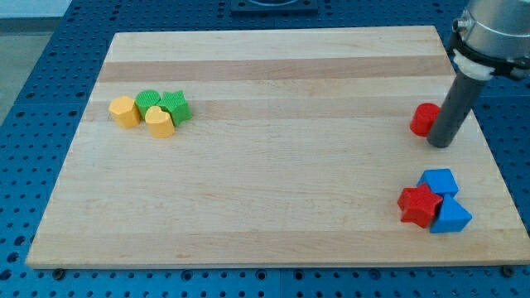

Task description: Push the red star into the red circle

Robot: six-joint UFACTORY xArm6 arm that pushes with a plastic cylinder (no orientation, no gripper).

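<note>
Nearest the view's bottom sat the red star (420, 205), low on the view's right of the wooden board (273, 165), with a strip of bare wood between it and the board's bottom edge. It touched two blue blocks: a blue cube-like block (439, 181) just above and to its right, and a blue wedge-shaped block (452, 217) against its right side, which lay close to the board's right edge. To the star's left the wood ran open all the way across the lower half of the board.

Above the star, well apart from it, stood the red circle (426, 119), a short round block near the right edge. My tip (441, 144) rested on the board just beside the circle's lower right; whether it touched the circle I could not tell. The rod gripped nothing, being a plain dark post. Open wood lay between the circle and the star's cluster.

Far off at the view's upper left, near the left edge, four blocks huddled together: a yellow block (125, 111), a yellow heart-like block (160, 122), a green round block (148, 101) and a green star-like block (175, 107).
</note>
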